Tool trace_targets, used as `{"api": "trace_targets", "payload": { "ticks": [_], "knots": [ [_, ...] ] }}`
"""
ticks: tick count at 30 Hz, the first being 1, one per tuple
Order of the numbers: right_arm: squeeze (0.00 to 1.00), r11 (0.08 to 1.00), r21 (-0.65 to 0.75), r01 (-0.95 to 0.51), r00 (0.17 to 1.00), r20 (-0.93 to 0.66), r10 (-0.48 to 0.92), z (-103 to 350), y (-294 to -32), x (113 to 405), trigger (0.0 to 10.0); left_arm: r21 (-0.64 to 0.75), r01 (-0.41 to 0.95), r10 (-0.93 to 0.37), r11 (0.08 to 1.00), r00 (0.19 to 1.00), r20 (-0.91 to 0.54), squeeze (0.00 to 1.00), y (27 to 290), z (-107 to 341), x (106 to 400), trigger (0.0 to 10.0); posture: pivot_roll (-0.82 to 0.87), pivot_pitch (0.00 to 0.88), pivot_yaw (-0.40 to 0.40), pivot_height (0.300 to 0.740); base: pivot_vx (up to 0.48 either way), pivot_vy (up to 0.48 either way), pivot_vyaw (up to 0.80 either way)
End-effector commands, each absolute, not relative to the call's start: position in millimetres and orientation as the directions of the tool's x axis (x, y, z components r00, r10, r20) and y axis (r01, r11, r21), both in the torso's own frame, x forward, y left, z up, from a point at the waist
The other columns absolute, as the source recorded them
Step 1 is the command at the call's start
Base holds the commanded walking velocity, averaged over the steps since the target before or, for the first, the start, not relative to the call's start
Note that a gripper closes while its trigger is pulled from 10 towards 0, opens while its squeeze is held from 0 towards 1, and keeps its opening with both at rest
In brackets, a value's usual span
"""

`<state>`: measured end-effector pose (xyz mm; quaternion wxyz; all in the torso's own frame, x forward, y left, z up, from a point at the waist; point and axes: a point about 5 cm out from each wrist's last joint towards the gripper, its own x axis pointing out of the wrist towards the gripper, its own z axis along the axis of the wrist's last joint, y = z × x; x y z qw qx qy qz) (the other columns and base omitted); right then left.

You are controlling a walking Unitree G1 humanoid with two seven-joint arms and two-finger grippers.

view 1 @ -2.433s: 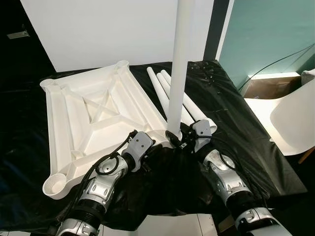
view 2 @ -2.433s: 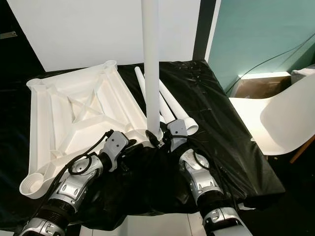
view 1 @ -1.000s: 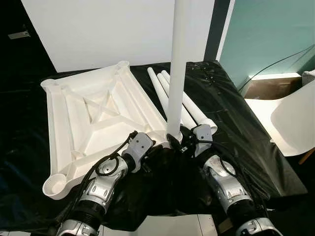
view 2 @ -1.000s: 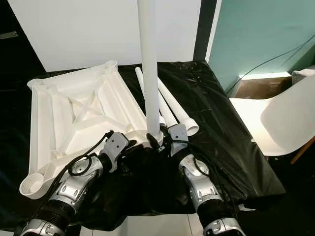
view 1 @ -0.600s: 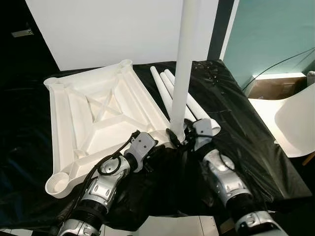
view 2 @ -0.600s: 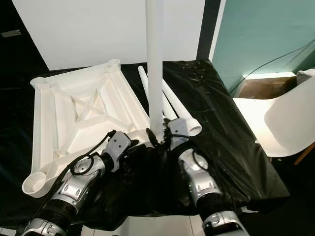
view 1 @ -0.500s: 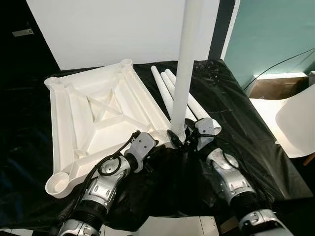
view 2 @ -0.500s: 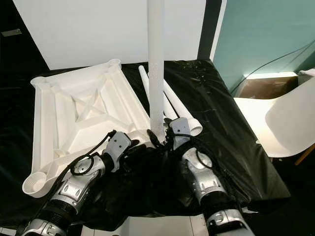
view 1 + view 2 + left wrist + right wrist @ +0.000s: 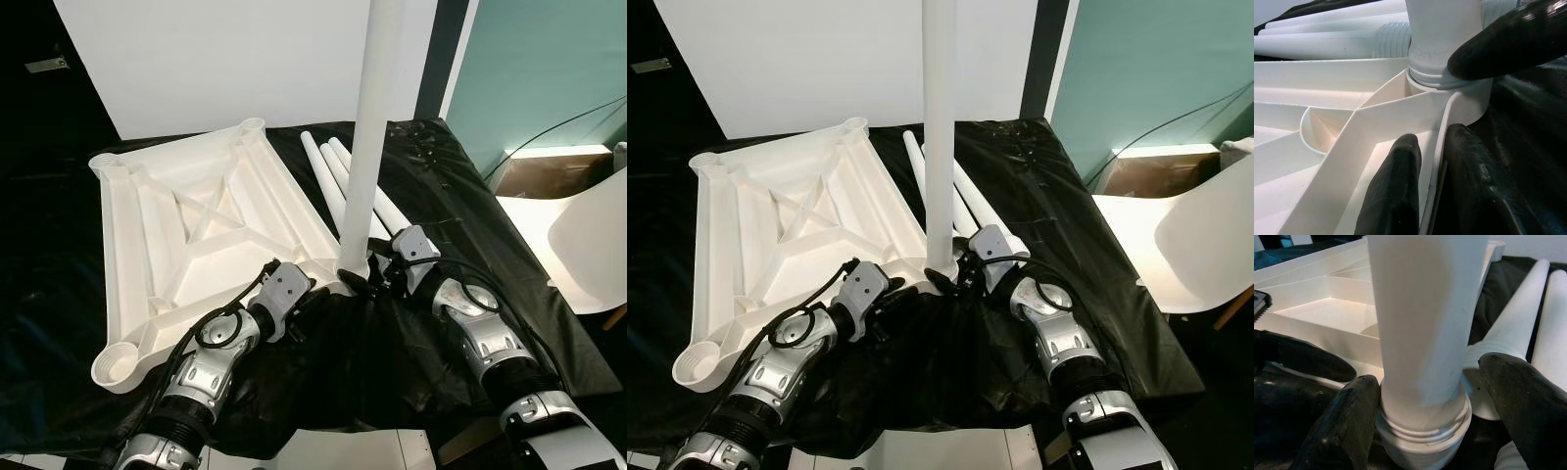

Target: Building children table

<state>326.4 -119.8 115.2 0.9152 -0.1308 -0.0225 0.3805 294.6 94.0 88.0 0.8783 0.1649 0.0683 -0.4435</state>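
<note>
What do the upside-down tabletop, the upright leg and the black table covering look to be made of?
Tabletop: probably moulded white plastic, matt, judging by its ribbed underside and round corner sockets. Upright leg: seemingly the same smooth white plastic, a tube with moulded rings at its base. Black covering: likely thin plastic sheeting, glossy and wrinkled. Left gripper pinches the tabletop's rim; right gripper flanks the leg's base.

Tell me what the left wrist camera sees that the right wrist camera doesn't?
The left wrist view looks along the left gripper, whose two fingers pinch the rim of the upside-down tabletop beside its corner socket.

The right wrist view looks along the right gripper, whose fingers sit on either side of the standing leg at its ribbed base, and it catches part of the left gripper lower down.

Both show that leg standing in the socket, the tabletop's ribs, and the spare legs lying on the black sheet.
</note>
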Motion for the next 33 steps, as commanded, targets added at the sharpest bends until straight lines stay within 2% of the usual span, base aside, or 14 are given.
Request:
{"api": "trace_targets", "payload": {
  "ticks": [1, 4, 5, 6, 7, 11, 13, 15, 16, 17, 25, 33],
  "knots": [
    [0.00, 0.700, -0.225, -0.678, 0.728, -0.070, 0.682, 108.5, -118.8, 325.2, 10.0, 0.157, 0.851, -0.756, 0.501, 0.519, -0.398, 0.00, 94.5, 58.7, 281.3, 10.0, 0.03, 0.000, -0.002, 0.740, 0.000, 0.000, 0.00],
    [0.00, 0.711, -0.203, -0.673, 0.734, -0.069, 0.675, 100.5, -112.2, 318.4, 10.0, 0.158, 0.849, -0.756, 0.504, 0.522, -0.395, 0.00, 94.2, 59.0, 281.4, 10.0, 0.04, 0.000, -0.009, 0.740, 0.000, 0.000, 0.00],
    [0.00, 0.712, -0.189, -0.676, 0.732, -0.067, 0.678, 96.6, -108.8, 314.3, 9.6, 0.158, 0.848, -0.756, 0.506, 0.524, -0.394, 0.00, 94.5, 58.8, 281.1, 10.0, 0.04, 0.000, -0.009, 0.740, 0.000, 0.000, 0.00],
    [0.00, 0.713, -0.179, -0.678, 0.731, -0.064, 0.679, 94.2, -106.6, 311.5, 9.6, 0.158, 0.848, -0.755, 0.506, 0.524, -0.393, 0.00, 94.7, 58.7, 280.9, 10.0, 0.04, 0.000, -0.008, 0.740, 0.000, 0.000, 0.00],
    [0.00, 0.719, -0.168, -0.675, 0.734, -0.056, 0.676, 92.3, -104.2, 309.1, 0.0, 0.159, 0.846, -0.753, 0.509, 0.527, -0.394, 0.00, 95.7, 58.5, 280.8, 10.0, 0.04, 0.000, -0.009, 0.740, 0.000, 0.000, 0.00],
    [0.00, 0.785, -0.137, -0.604, 0.793, -0.003, 0.609, 91.8, -98.7, 308.2, 0.0, 0.160, 0.840, -0.748, 0.518, 0.535, -0.391, 0.00, 97.6, 58.7, 281.3, 10.0, 0.05, 0.000, -0.011, 0.740, 0.000, 0.000, 0.00],
    [0.00, 0.785, -0.137, -0.604, 0.793, -0.003, 0.609, 91.8, -98.7, 308.2, 0.0, 0.160, 0.840, -0.748, 0.518, 0.535, -0.391, 0.00, 97.6, 58.7, 281.3, 10.0, 0.05, 0.000, -0.011, 0.740, 0.000, 0.000, 0.00],
    [0.00, 0.870, -0.107, -0.482, 0.871, 0.047, 0.488, 95.3, -98.2, 313.2, 0.0, 0.159, 0.840, -0.749, 0.518, 0.536, -0.389, 0.00, 96.9, 58.8, 281.1, 10.0, 0.05, 0.000, -0.008, 0.740, 0.000, 0.000, 0.00],
    [0.00, 0.870, -0.107, -0.482, 0.871, 0.047, 0.488, 95.3, -98.2, 313.2, 0.0, 0.159, 0.840, -0.749, 0.518, 0.536, -0.389, 0.00, 96.9, 58.8, 281.1, 10.0, 0.05, 0.000, -0.008, 0.740, 0.000, 0.000, 0.00],
    [0.00, 0.892, -0.092, -0.443, 0.892, 0.061, 0.449, 97.7, -92.6, 316.1, 10.0, 0.158, 0.843, -0.752, 0.515, 0.532, -0.389, 0.00, 96.0, 58.5, 280.5, 10.0, 0.04, 0.000, -0.003, 0.740, 0.000, 0.000, 0.00],
    [0.00, 0.869, -0.109, -0.483, 0.870, 0.050, 0.490, 100.4, -86.7, 316.5, 10.0, 0.158, 0.843, -0.752, 0.514, 0.531, -0.391, 0.00, 96.7, 58.4, 280.9, 10.0, 0.04, 0.000, -0.003, 0.740, 0.000, 0.000, 0.00],
    [0.00, 0.854, -0.163, -0.493, 0.863, 0.036, 0.505, 105.2, -101.1, 320.2, 10.0, 0.152, 0.841, -0.753, 0.520, 0.534, -0.385, 0.00, 94.7, 57.9, 280.0, 10.0, 0.04, 0.000, -0.009, 0.740, 0.000, 0.000, 0.00]
  ]
}}
